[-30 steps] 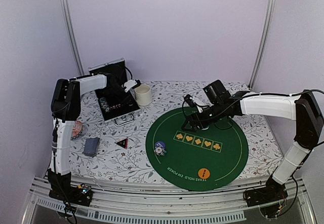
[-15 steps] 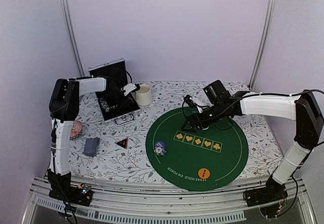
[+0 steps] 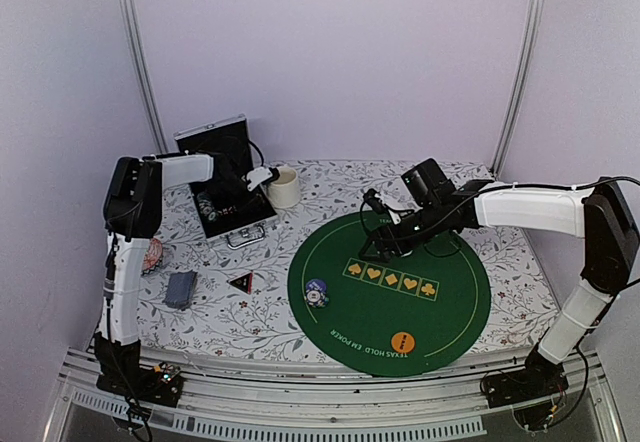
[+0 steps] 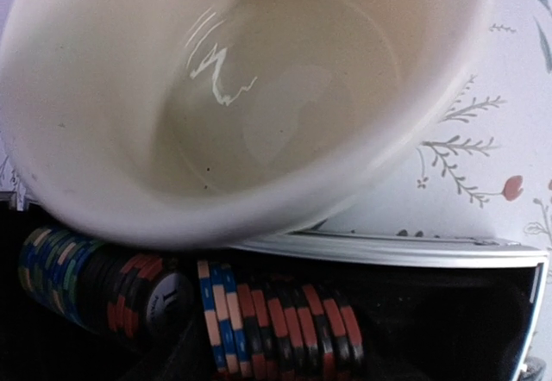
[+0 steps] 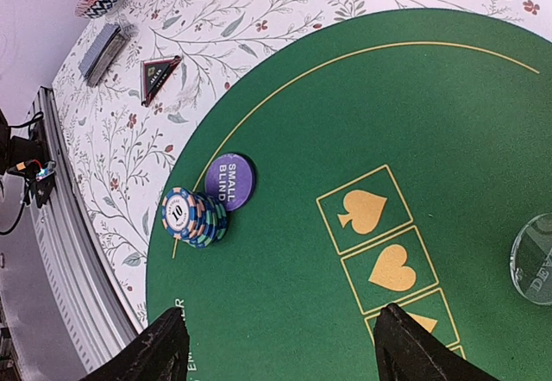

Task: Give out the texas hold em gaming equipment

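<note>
currently, right claw (image 5: 278, 316) hovers wide apart above the green mat (image 5: 448, 105); left claw (image 3: 262, 174) sits beside the cream mug (image 3: 284, 189), grip unclear.

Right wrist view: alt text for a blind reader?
Open right gripper hovers over a green poker mat, where a blue-white chip stack sits beside a purple SMALL BLIND disc. A black-red triangular token and a card deck lie on the floral tablecloth beyond.

Soft even light; glare inside blurred mug (image 4: 259, 96).
</note>
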{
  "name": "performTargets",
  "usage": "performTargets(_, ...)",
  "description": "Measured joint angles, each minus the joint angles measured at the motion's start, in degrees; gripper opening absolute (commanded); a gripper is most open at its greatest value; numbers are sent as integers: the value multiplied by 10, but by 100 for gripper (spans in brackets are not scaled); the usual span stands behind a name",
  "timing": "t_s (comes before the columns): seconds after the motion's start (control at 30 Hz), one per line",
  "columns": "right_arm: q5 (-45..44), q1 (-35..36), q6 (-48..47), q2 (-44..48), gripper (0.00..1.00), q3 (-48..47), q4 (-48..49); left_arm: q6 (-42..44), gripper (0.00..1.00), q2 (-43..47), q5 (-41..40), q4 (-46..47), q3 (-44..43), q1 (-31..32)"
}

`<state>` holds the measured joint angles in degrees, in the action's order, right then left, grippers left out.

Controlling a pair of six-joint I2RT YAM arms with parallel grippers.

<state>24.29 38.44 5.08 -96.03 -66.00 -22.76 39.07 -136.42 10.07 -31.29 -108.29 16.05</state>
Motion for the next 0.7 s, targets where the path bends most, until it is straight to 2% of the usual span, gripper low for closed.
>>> performTargets(0.07, 0, 0, 0, 0, 76, 0, -1, 0, 44, 0, 1, -4, -3, -1)
performTargets(0.2, 0, 0, 0, 0, 76, 0, -2, -2, 10, 0, 0, -5, -5, -3)
performTargets(0.27, 0, 0, 0, 0, 76, 0, -3, -3, 0, 0, 1, -8, -7, -4)
performTargets(0.5, -1, 0, 0, 2, 76, 0, -10, -36, 0, 26, 17, -38, 1, -3)
performTargets(0.7, -8, 0, 1, 23, 75, -6, -31, -116, 0, 153, 26, -70, 49, -3)
